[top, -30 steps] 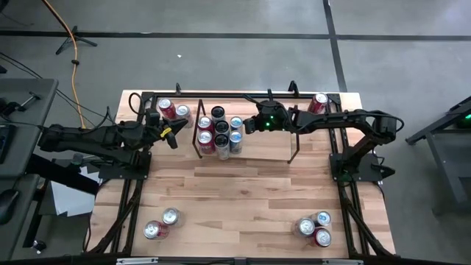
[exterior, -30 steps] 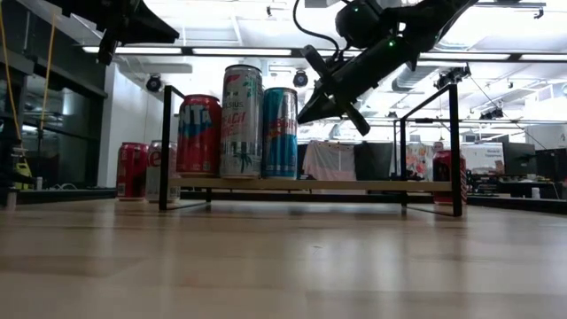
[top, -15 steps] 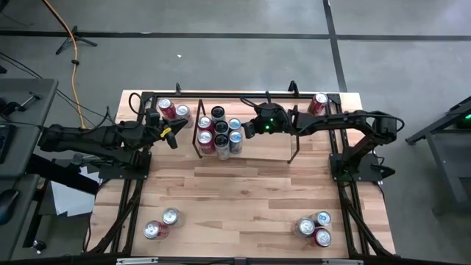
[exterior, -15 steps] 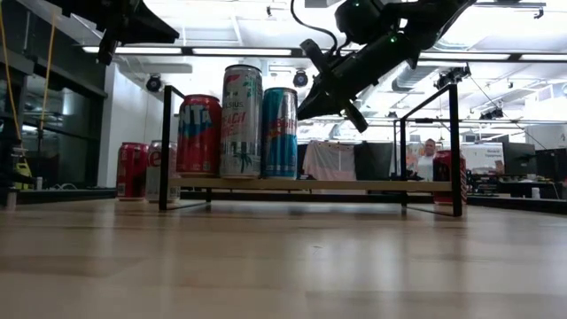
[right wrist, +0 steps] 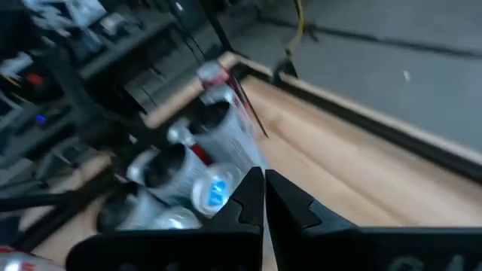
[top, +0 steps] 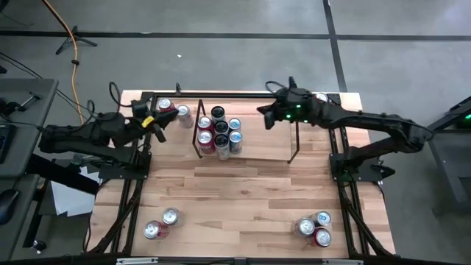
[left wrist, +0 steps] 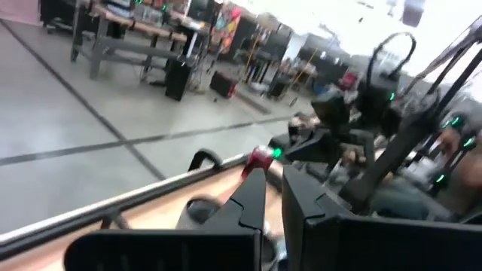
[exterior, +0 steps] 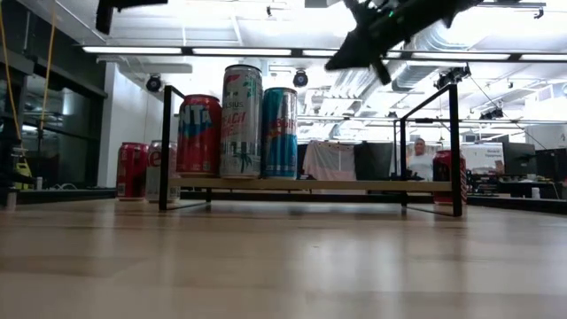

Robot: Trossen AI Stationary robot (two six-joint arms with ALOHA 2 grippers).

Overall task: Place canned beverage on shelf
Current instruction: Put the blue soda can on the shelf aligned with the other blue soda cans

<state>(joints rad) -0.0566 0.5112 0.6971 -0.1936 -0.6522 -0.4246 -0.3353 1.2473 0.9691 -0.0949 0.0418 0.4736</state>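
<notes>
On shelf (top: 291,140), seven cans (top: 220,132) sit packed at its left end, leaving the rest free for more. Right gripper (top: 263,118) hangs above shelf's right half, jaws clenched, empty. Left gripper (top: 157,129) near back-left cans (top: 173,110), clenched too, empty.

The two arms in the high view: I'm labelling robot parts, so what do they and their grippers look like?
Both arms are dark, slim and jointed. The left gripper carries a yellow patch beside it; the right gripper has a green light glowing just behind it. Black cable loops above each wrist. The grippers' fingers are flat, black and tapered.
</notes>
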